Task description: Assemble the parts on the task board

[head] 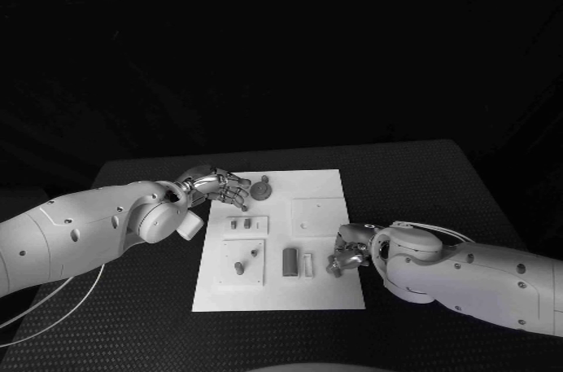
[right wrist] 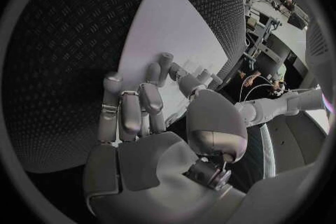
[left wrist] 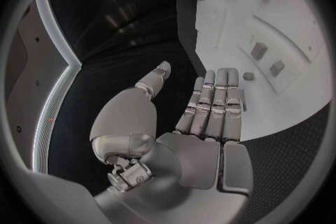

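Task board (head: 319,291) lies mid surface (head: 446,177), parts (head: 290,261) on it. Left robot hand (head: 217,186) at board's far-left corner, fingers apart, empty. Right robot hand (head: 352,248) over right edge, fingers curled; hold unclear.

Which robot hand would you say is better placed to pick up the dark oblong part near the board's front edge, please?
Probably the right robot hand: it hangs over the task board just beside the dark oblong part, while the left robot hand is at the far corner.
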